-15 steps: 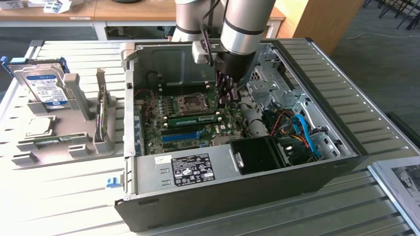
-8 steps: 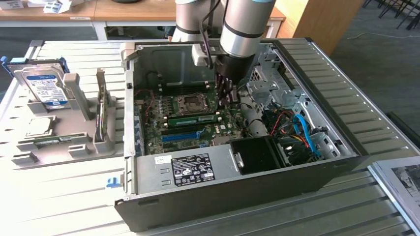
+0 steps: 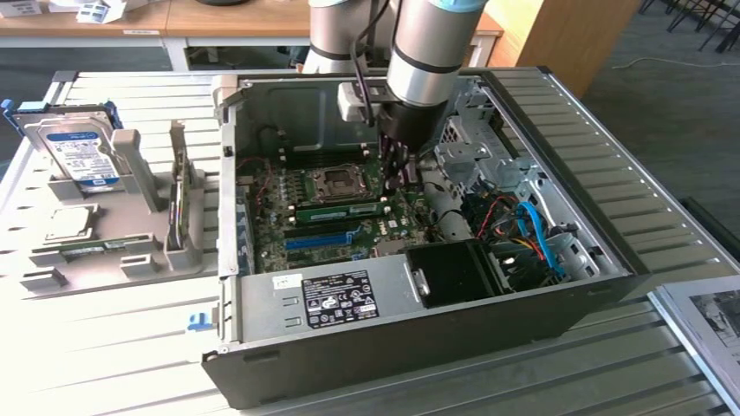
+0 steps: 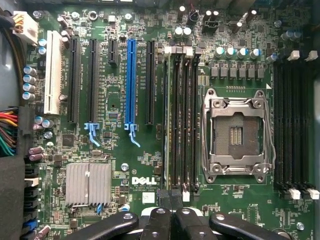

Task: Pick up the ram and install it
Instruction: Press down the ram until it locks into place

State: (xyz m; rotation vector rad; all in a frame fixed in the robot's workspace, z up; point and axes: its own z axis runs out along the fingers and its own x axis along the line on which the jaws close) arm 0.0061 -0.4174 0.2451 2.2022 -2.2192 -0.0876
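So the ram point(image 3: 342, 209) is sitting in a slot on the motherboard point(image 4: 115, 150), a long thin green stick standing on edge just beside the square metal CPU socket point(image 4: 237, 135) with its shiny hinged frame. The claw point(image 3: 400, 173) hangs off the glossy grey arm point(image 3: 428, 43), down inside the case point(image 3: 405, 355), close to the end of the stick on the exterior view's right. Can't tell if it's actually touching it. The claw is pinched fully together and I don't see anything in it; in the wrist view the black fingers point(image 4: 159, 222) sit tight side by side with round pivot bolts. The board is dark green and busy: a bright blue plastic slot point(image 4: 131, 82), black slots in rows, little silver-topped capacitors, and a ribbed aluminium heatsink point(image 4: 88, 183). The case is boxy black sheet metal lying open on a slatted metal tabletop point(image 3: 116, 355). Over on the exterior view's left there's a matte grey holder point(image 3: 127, 251) with a silver hard drive point(image 3: 81, 156) propped up in it, blue-white label facing out.
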